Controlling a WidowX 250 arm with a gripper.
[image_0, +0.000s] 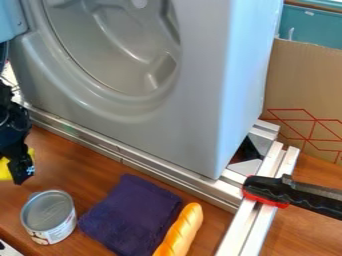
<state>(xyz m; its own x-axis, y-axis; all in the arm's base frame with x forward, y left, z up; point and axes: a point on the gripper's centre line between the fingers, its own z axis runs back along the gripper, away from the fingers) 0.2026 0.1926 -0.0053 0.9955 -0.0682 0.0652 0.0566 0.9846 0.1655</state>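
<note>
At the left edge hangs my black gripper (20, 167), above the wooden table. A yellow object (5, 171) shows at and partly behind it; whether it is held I cannot tell. Below and to the right of the gripper stands an open-looking metal can (49, 216) with a white label. A folded dark purple cloth (132, 215) lies to the right of the can. Along the cloth's right side is a yellow-orange toy bread loaf (182, 231), cut off by the bottom edge.
A large grey toy washer (194, 120) with a round opening rises behind the metal rails (130, 157). A black and red clamp (267, 191) grips the rails at right. Behind are a cardboard box (304, 80) and a teal surface (314, 27).
</note>
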